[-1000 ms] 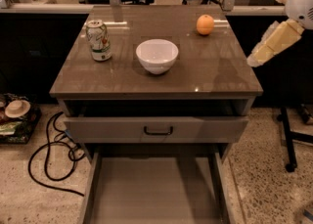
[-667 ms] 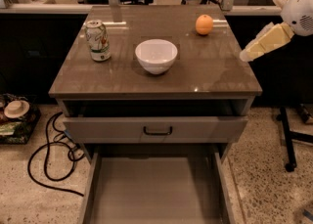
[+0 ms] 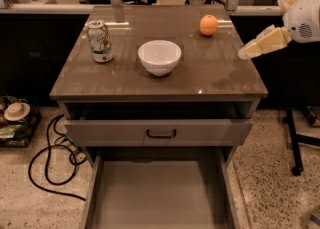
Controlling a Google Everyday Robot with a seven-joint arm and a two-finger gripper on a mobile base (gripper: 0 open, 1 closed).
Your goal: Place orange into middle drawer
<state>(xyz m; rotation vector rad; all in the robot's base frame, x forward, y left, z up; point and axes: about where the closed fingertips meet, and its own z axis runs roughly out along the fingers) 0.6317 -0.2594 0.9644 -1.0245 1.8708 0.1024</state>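
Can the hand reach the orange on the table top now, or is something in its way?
Probably yes. The hand hangs at the right edge of the table top. The orange lies near the back right, and nothing stands between them. The white bowl sits farther left.

The claw (image 3: 246, 52) hangs by the counter's (image 3: 150, 80) right edge, and its arm (image 3: 305, 22) is cut off by the picture's right side. The middle drawer (image 3: 155, 193) runs off the bottom, so its front end is out of sight. The soda can's (image 3: 99, 41) label is too blurred to read. The upper drawer's (image 3: 160, 132) inside lies hidden in shadow under the counter.
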